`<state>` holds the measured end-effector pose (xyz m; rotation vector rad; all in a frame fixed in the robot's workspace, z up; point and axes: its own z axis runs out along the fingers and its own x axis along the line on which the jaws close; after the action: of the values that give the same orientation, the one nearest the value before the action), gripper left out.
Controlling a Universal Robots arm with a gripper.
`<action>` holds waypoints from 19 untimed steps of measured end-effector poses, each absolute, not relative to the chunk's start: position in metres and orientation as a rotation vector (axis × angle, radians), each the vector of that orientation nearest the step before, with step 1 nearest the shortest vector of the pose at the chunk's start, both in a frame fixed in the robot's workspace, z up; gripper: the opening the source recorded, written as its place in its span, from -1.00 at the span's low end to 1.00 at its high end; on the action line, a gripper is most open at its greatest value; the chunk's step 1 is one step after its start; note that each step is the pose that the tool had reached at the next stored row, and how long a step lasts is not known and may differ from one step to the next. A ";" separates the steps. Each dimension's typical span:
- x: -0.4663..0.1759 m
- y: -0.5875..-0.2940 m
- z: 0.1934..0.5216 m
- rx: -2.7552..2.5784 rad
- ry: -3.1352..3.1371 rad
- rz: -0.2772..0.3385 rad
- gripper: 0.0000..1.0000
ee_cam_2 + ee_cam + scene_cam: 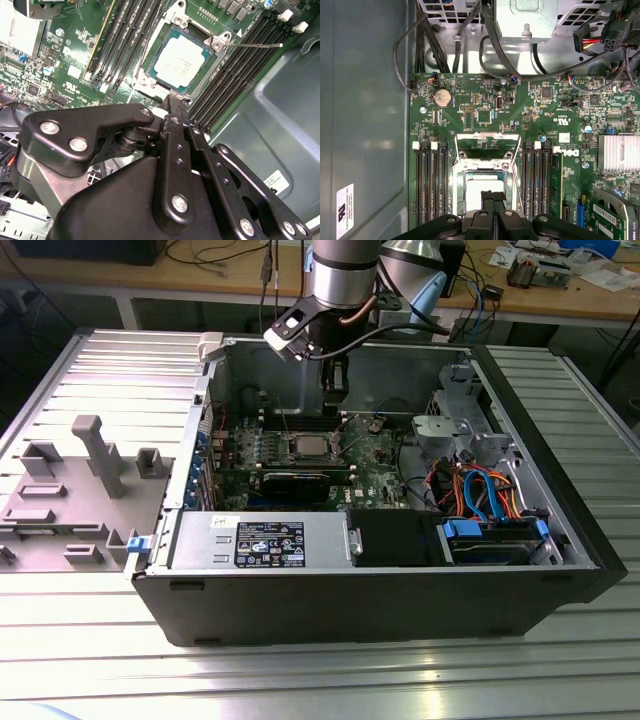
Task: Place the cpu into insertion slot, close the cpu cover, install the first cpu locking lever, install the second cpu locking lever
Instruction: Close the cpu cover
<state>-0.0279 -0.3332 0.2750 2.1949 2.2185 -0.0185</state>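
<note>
gripper [493,196] fingers are seen pressed together in both wrist views, with nothing pinched between them; the tips are poised close over the socket [457,172] on the green motherboard [470,90], and whether the socket is touched cannot be told; the cpu [472,192] is seated flat inside the socket with its silver-grey top turned up, partly covered by the fingertips in the first wrist view; in the second wrist view the cpu [180,61] is shown whole within the socket; the cpu cover [488,135] is seen raised off the socket, tilted up from one socket edge, with board visible through its window; a thin metal lever [250,45] is stretched out from a socket corner over the memory slots [235,75] beside the socket; in the exterior view the gripper [335,390] is hung over the socket inside the open computer case [350,580]
</note>
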 end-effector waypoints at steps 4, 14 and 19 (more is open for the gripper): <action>-0.027 -0.333 0.275 2.195 2.219 -0.018 -0.79; -0.024 -0.333 0.275 2.195 2.219 -0.018 -0.79; -0.022 -0.333 0.275 2.195 2.219 -0.018 -0.79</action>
<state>-0.0224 -0.3332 0.2750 2.1948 2.2186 -0.0184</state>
